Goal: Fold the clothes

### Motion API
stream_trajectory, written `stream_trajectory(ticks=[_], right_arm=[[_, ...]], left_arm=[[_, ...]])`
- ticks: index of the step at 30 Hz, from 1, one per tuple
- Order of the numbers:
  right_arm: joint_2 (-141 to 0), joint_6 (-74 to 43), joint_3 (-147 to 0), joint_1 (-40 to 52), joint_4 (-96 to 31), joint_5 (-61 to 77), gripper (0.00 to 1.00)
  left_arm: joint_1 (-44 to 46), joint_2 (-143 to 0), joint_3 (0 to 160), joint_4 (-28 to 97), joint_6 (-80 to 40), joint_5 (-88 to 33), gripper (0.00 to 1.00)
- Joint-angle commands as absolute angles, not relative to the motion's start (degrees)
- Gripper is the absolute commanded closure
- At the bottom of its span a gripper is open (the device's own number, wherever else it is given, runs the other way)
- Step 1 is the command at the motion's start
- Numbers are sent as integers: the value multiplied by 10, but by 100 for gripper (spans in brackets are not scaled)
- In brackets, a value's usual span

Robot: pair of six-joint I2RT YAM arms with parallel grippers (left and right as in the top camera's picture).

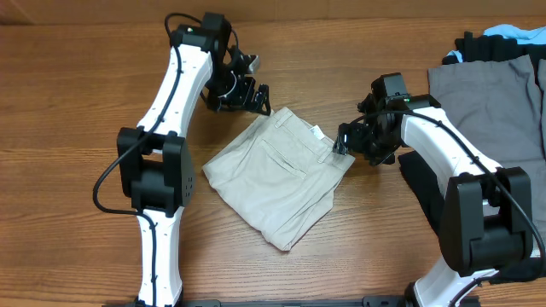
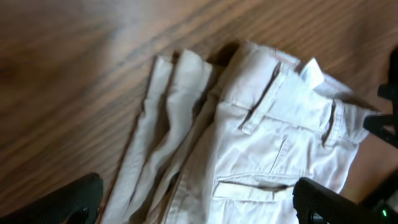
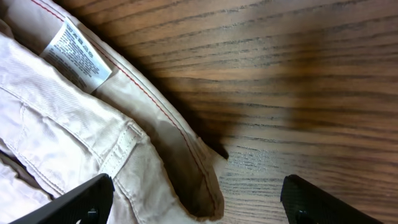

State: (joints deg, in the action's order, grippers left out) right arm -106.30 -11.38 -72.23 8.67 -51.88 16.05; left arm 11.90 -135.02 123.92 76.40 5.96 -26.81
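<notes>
Overhead: the shorts (image 1: pixel 277 175) lie mid-table (image 1: pixel 77 77) as a compact slanted bundle, with the waistband toward the upper right. They look like light, soft cotton that will sag and slide over itself if lifted at one spot. The doubled waistband and hems are the firmer parts, so I judge those the best places to pinch. The left arm reaches in from the near-left, and the left tool (image 1: pixel 256 98) hovers just beyond the bundle's top corner. The right arm bends in from the right, and the right tool (image 1: pixel 341 143) sits at the waistband edge, touching it or just beside it. Grey shorts (image 1: pixel 486 85) and a black garment (image 1: pixel 420 181) lie apart at the right.

Left wrist: the left tool (image 2: pixel 199 202) is spread wide, with one finger in each lower corner and nothing pinched. The shorts (image 2: pixel 261 143) lie below it. Several stacked layers fan out at the left, and the belt loops and a pocket slit are on top. Those loose layers may shift when handled.

Right wrist: the right tool (image 3: pixel 205 199) is also spread wide and holds nothing. The waistband end with its white tag (image 3: pixel 74 53) lies under the left finger (image 3: pixel 81 199). Bare table (image 3: pixel 298 93) lies under the other finger.
</notes>
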Motion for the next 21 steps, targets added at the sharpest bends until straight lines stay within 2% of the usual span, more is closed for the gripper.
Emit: stream_trajectory(ticks=[1,10,13,15,16,17,18,19,21], right_arm=[[-1065,-118,-736,89,-522,154,9],[-1065,-118,-736,89,-529,154,9],[-1065,-118,-736,89,-530,154,9],[-1065,-118,-736,89,-531,154,9],[-1065,-118,-736,89,-531,154,9],[-1065,-118,-736,89,-533,154,9],[-1065,-118,-736,89,-535,154,9],[-1065,-118,-736,89,-535,154,9],[-1065,-118,-736,89,-539,154,9]], left_arm=[[126,-1376,1215,760,100,-312,0],[149,-1452,1215,769,103,-316,0],[165,-1466,1215,780,103,-335,11],[175,-1469,1215,784,103,-342,36],[181,-1469,1214,784,103,-345,56],[185,-1469,1214,783,103,-345,66],[190,-1469,1214,783,103,-345,84],[193,-1469,1214,783,103,-342,94],[194,-1469,1215,782,103,-336,96]])
